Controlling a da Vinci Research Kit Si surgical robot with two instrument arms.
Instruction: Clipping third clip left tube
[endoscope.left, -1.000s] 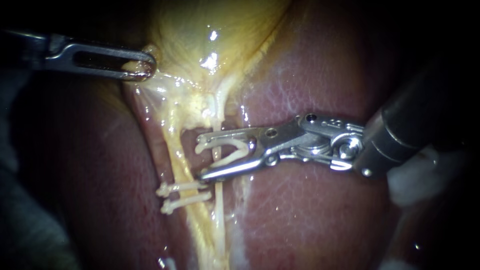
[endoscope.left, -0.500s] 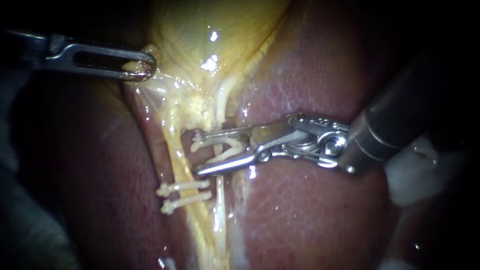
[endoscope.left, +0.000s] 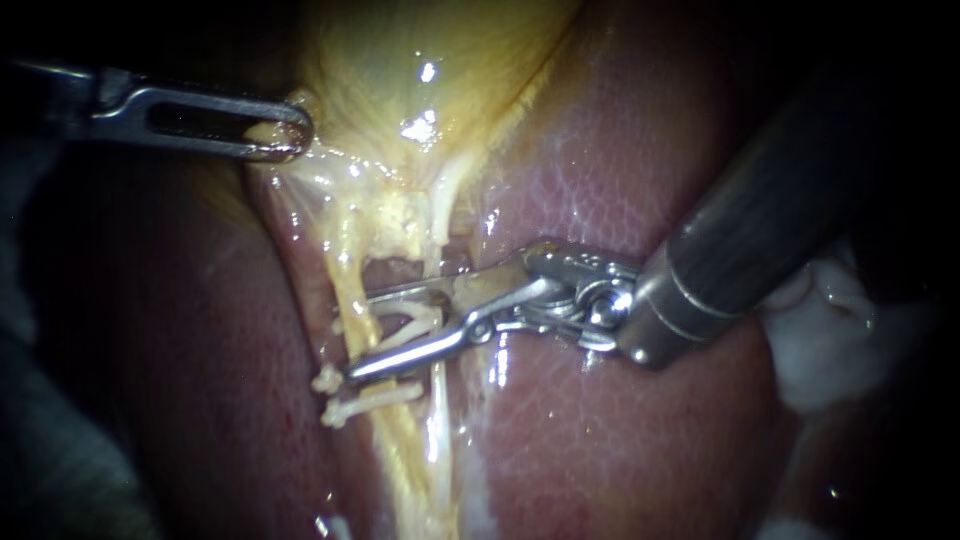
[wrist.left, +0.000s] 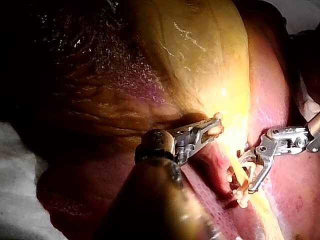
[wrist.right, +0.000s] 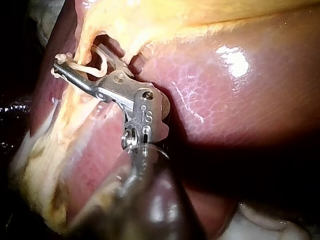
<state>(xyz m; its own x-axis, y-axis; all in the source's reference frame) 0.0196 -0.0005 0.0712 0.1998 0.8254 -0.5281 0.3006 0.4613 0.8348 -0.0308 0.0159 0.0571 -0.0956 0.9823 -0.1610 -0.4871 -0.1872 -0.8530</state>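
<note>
The left tube (endoscope.left: 343, 262) is a yellow strand running down from the gallbladder (endoscope.left: 420, 60), with two white clips (endoscope.left: 372, 392) across it lower down. My right instrument (endoscope.left: 350, 338) comes in from the upper right, and its jaws carry a white clip (endoscope.left: 408, 322) between them. They straddle the left tube just above the two clips, and their shanks cross the pale right tube (endoscope.left: 436, 405). The right wrist view shows the clip (wrist.right: 84, 66) held in these jaws (wrist.right: 75, 57). My left instrument (endoscope.left: 285, 135) is shut on gallbladder tissue at the upper left and holds it taut (wrist.left: 214, 130).
Liver (endoscope.left: 620, 430) lies on both sides of the tubes. Smooth, glossy white tissue sits at the right, behind the right instrument's shaft. A small window in the tissue (endoscope.left: 385, 272) opens between the two tubes above the jaws.
My right instrument has moved left and slightly down, from the right tube onto the left tube, with its jaws drawn closer together. The left instrument has stayed still.
</note>
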